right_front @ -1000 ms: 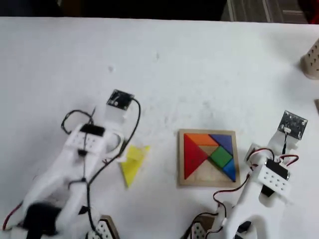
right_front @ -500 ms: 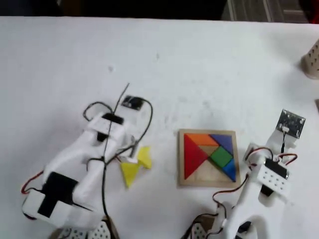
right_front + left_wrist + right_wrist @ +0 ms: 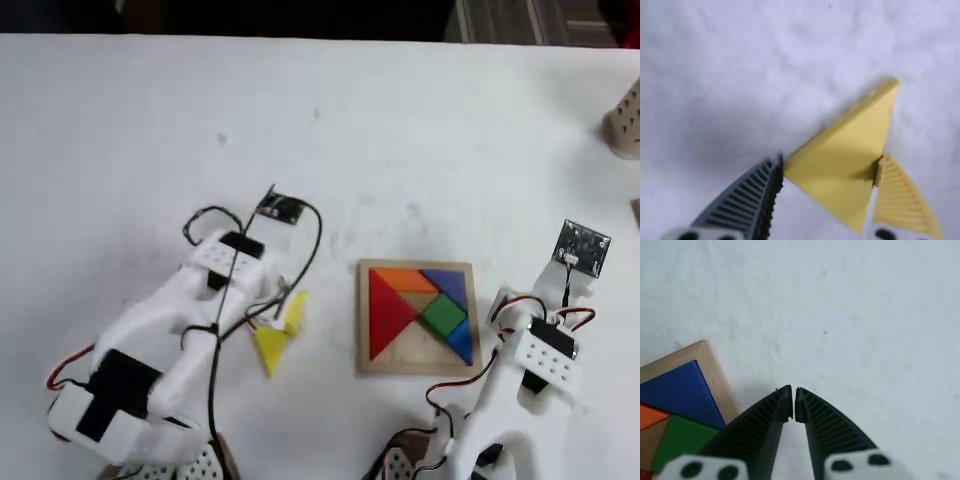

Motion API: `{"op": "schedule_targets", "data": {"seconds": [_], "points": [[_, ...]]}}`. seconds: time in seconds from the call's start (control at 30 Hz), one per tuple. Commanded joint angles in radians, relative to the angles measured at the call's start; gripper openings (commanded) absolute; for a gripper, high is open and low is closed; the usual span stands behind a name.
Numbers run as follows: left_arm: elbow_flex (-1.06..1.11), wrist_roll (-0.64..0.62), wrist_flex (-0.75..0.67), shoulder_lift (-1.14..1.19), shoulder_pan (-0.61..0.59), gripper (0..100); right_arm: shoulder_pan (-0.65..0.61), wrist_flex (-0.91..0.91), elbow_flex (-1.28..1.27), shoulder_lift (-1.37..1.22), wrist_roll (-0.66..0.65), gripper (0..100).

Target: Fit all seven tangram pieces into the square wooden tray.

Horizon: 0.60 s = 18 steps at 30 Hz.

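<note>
We are pinching the flat yellow wooden triangle (image 3: 850, 150) by its edges in our left gripper (image 3: 827, 169), left of the square wooden tray (image 3: 416, 369), and are judging it wants lifting clear, carrying right and turning level to match the bare near gap.

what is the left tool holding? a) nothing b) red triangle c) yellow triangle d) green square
c: the left tool has the yellow triangle pinched between its fingers, outside the wooden tray.
</note>
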<state>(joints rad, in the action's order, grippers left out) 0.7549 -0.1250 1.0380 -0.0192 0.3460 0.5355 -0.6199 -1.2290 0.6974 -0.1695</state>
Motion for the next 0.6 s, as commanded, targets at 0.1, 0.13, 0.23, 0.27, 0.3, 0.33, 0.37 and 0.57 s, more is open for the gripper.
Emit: {"op": "schedule_targets", "data": {"seconds": [0.1, 0.13, 0.23, 0.27, 0.3, 0.33, 0.37, 0.57], "points": [[0.008, -0.008, -0.002, -0.008, 0.041, 23, -0.008, 0.018, 0.008, 0.019, -0.006, 1.6], [0.008, -0.008, -0.002, -0.008, 0.039, 23, -0.008, 0.018, 0.008, 0.019, -0.006, 1.6], [0.008, -0.008, -0.002, -0.012, 0.035, 23, -0.01, 0.018, 0.008, 0.019, -0.006, 1.6], [0.008, -0.008, -0.003, -0.013, 0.035, 23, -0.01, 0.018, 0.008, 0.019, -0.006, 1.6], [0.006, -0.011, -0.003, -0.015, 0.035, 23, -0.01, 0.018, 0.008, 0.019, -0.006, 1.6], [0.005, -0.011, -0.003, -0.015, 0.039, 23, -0.01, 0.018, 0.008, 0.019, -0.006, 1.6], [0.003, -0.012, -0.003, -0.015, 0.041, 23, -0.01, 0.018, 0.008, 0.019, -0.006, 1.6], [-0.034, -0.008, -0.011, -0.012, 0.051, 9, -0.01, 0.016, 0.008, 0.019, -0.006, 1.6]]}}
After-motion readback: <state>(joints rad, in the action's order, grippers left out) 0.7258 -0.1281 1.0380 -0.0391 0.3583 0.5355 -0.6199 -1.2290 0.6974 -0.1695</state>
